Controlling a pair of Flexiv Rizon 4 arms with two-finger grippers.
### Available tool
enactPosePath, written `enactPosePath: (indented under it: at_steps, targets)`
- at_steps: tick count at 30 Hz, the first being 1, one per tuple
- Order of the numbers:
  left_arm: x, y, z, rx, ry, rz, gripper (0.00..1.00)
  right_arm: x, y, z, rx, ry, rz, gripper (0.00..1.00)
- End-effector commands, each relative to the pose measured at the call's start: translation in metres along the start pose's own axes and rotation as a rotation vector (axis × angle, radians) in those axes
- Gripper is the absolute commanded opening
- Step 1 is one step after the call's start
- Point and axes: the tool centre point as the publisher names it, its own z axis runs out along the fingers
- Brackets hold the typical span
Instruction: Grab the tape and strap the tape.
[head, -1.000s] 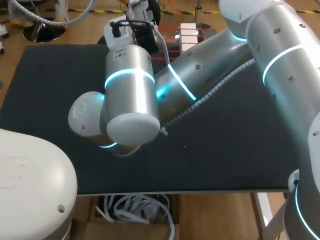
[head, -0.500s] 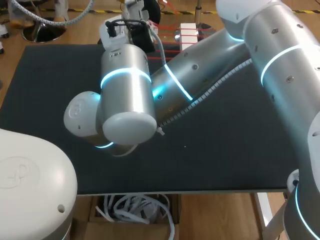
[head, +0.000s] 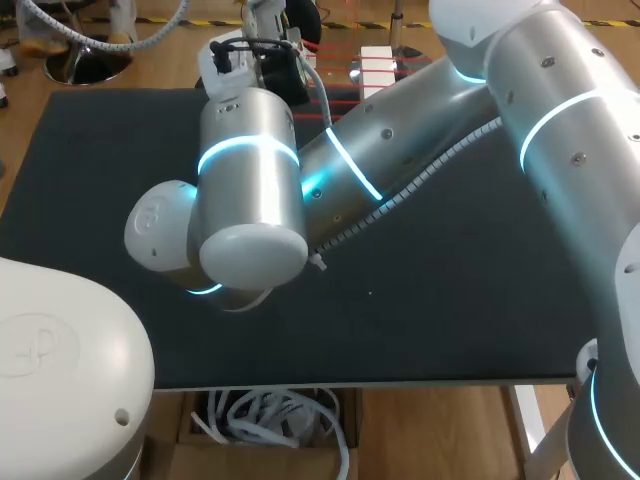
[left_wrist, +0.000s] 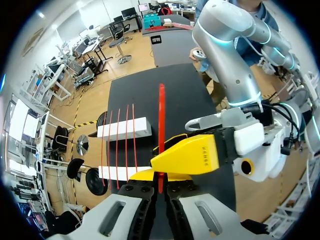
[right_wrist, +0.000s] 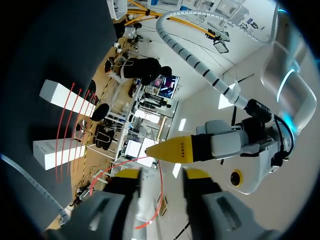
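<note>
A thin red tape strand (left_wrist: 161, 120) runs from my left gripper (left_wrist: 161, 179) out over the black table. The left gripper is shut on that strand. One yellow finger (left_wrist: 187, 156) of my right gripper lies crosswise just in front of it. In the right wrist view my right gripper (right_wrist: 161, 175) stands open, and a loop of the red tape (right_wrist: 161, 192) hangs loose in the gap. The left gripper's yellow finger (right_wrist: 175, 150) points in just ahead. Several red strands stretch across two white blocks (left_wrist: 122, 128) (right_wrist: 65, 97), which stand at the table's far edge (head: 377, 62).
My right arm (head: 250, 180) reaches from the right across the black table (head: 450, 280) to the far middle and hides both grippers in the head view. My left arm's white base (head: 60, 350) fills the near left corner.
The right arm's wrist section has shifted slightly left and toward the far edge. Nothing else on the table has visibly moved.
</note>
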Motion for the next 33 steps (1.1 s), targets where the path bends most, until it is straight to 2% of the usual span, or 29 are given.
enactPosePath:
  at_steps: [1,6,8,10,15,21,24,25,26,27,33]
  targets:
    - [0.000,0.000,-0.001,-0.004,0.002,-0.001,0.00,-0.003,-0.004,-0.002,0.008,0.001,0.001,0.39]
    - [0.000,0.000,-0.001,-0.004,0.002,-0.001,0.00,-0.005,-0.013,-0.014,0.001,0.004,0.007,0.39]
    - [0.000,0.000,-0.001,-0.004,0.002,-0.001,0.00,-0.005,-0.015,-0.017,-0.003,0.007,0.009,0.36]
    - [0.000,0.000,-0.001,-0.004,0.002,-0.001,0.00,-0.007,-0.017,-0.022,-0.006,0.011,0.014,0.29]
    - [0.000,0.000,-0.001,-0.004,0.002,-0.001,0.00,-0.012,-0.020,-0.033,-0.021,0.012,0.030,0.35]
    - [0.000,0.000,-0.001,-0.004,0.002,-0.001,0.00,-0.018,-0.025,-0.046,-0.036,0.013,0.051,0.32]
    - [0.000,0.000,-0.001,-0.004,0.002,-0.001,0.00,-0.019,-0.029,-0.052,-0.042,0.018,0.060,0.44]
    - [0.000,0.000,-0.001,-0.004,0.002,-0.001,0.00,-0.020,-0.031,-0.055,-0.044,0.020,0.063,0.60]
    - [0.000,0.000,-0.001,-0.004,0.002,-0.001,0.00,-0.021,-0.033,-0.057,-0.052,0.022,0.065,0.97]
    - [0.000,0.000,-0.001,-0.004,0.002,-0.001,0.00,-0.021,-0.034,-0.059,-0.054,0.024,0.068,1.00]
    - [0.000,0.000,-0.001,-0.004,0.002,-0.001,0.00,-0.021,-0.034,-0.059,-0.054,0.024,0.068,1.00]
